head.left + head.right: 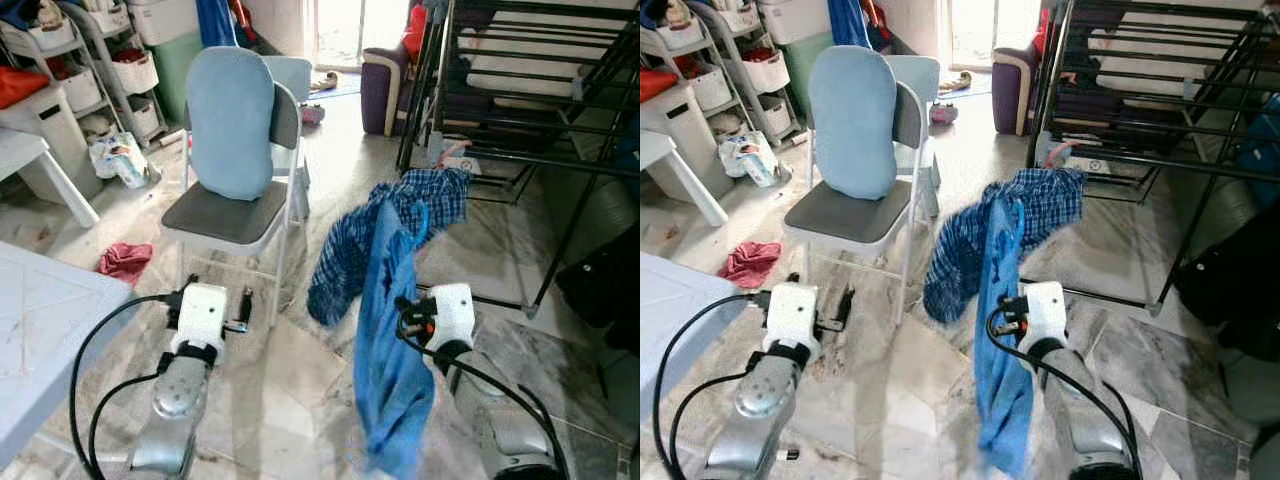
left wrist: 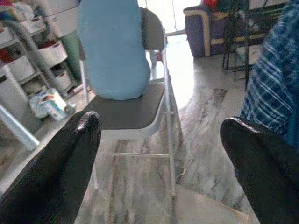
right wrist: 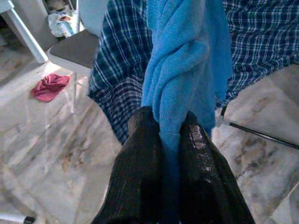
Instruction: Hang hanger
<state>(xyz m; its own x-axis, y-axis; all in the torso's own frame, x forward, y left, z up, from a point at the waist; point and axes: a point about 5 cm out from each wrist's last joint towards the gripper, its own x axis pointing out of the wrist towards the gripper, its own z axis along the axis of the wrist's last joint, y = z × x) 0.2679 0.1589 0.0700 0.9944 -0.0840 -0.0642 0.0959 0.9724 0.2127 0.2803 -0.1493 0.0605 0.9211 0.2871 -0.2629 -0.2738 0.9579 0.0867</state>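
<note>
My right gripper (image 3: 166,123) is shut on a bright blue cloth (image 1: 390,380) that hangs from it in a long twisted fold down toward the floor. A dark blue plaid shirt (image 1: 350,250) hangs bunched with it, spreading up and right toward the black drying rack (image 1: 530,90). I cannot make out a hanger under the fabric. My left gripper (image 2: 161,123) is open with nothing between its fingers (image 1: 243,310); it is low, in front of a folding chair (image 1: 225,215).
The chair carries a light blue cushion (image 1: 232,120) against its back. A red rag (image 1: 125,260) lies on the marble floor to the left. A white table (image 1: 40,310) is at my near left, storage shelves (image 1: 90,70) behind it, and a purple armchair (image 1: 380,85) at the back.
</note>
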